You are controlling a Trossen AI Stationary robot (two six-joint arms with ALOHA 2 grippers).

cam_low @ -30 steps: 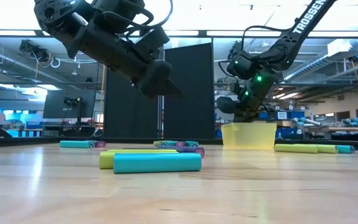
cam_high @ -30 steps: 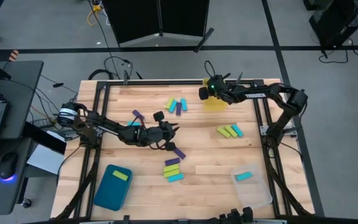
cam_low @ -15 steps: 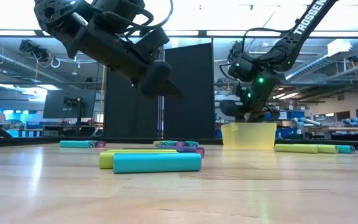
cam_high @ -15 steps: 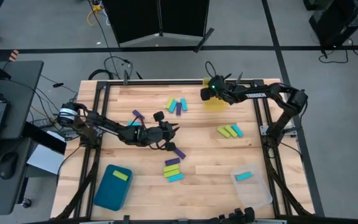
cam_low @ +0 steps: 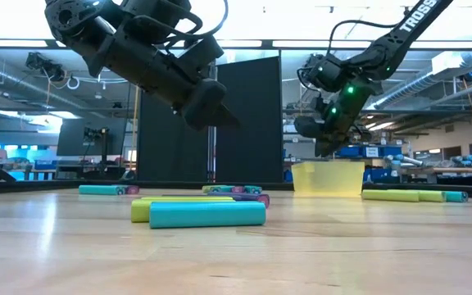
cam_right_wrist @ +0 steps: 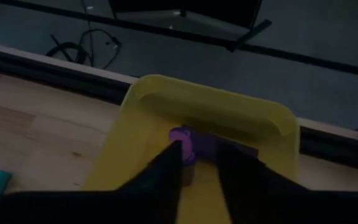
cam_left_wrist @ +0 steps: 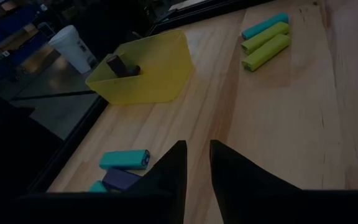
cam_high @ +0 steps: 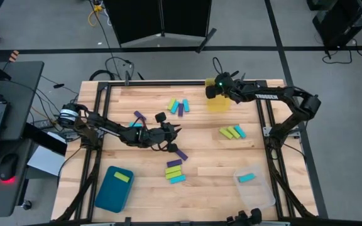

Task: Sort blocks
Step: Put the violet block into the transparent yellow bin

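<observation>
The pale wooden table (cam_high: pixel 200 150) stands framed in black rails on a grey floor, a laptop desk at nine o'clock. Blocks (cam_high: pixel 174 171) lie in clusters around the middle. The left gripper (cam_high: pixel 175 130) hangs mid-table, fingers narrowly apart, holding nothing. The right gripper (cam_right_wrist: pixel 199 163) hovers over the yellow bin (cam_high: pixel 218 103) at one o'clock, slightly parted, empty. Only the wrist views reveal a purple block (cam_right_wrist: pixel 182 138) inside.

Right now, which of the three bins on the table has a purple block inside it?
The yellow bin at the far edge, below the right tool: a purple block lies in it. The teal bin carries a lime block, and the clear bin holds a cyan one.
</observation>
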